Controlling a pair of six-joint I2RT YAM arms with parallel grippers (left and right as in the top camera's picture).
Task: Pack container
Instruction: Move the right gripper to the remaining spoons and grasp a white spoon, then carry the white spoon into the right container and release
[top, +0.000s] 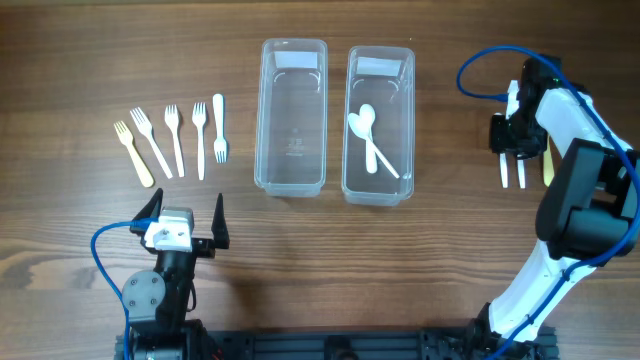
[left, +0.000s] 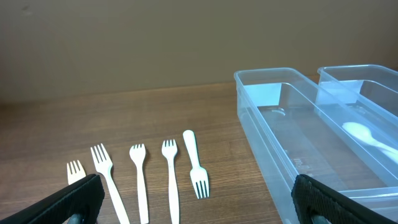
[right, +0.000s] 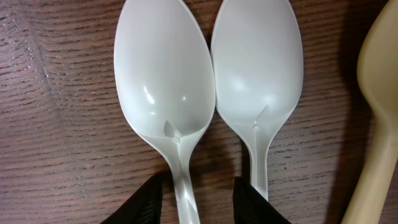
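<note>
Two clear containers stand mid-table. The left one (top: 262, 110) (left: 273, 143) is bare inside; the right one (top: 411, 110) holds two white spoons (top: 370, 135) (left: 367, 134). At far right my right gripper (top: 512, 140) (right: 199, 194) is low over two white spoons (top: 512, 172) lying side by side. Its fingers straddle the handle of the left spoon (right: 163, 74), narrowly open, with a gap on the right side. The other white spoon (right: 258, 68) lies just outside the right finger. My left gripper (top: 188, 198) (left: 199, 199) stands wide open near the front edge, holding nothing.
Several forks (top: 175, 140) (left: 138, 180) lie in a row left of the containers, the leftmost one beige (top: 133, 152). A beige spoon (top: 548, 160) (right: 379, 93) lies right of the white pair. A blue cable (top: 480, 70) loops beside the right arm.
</note>
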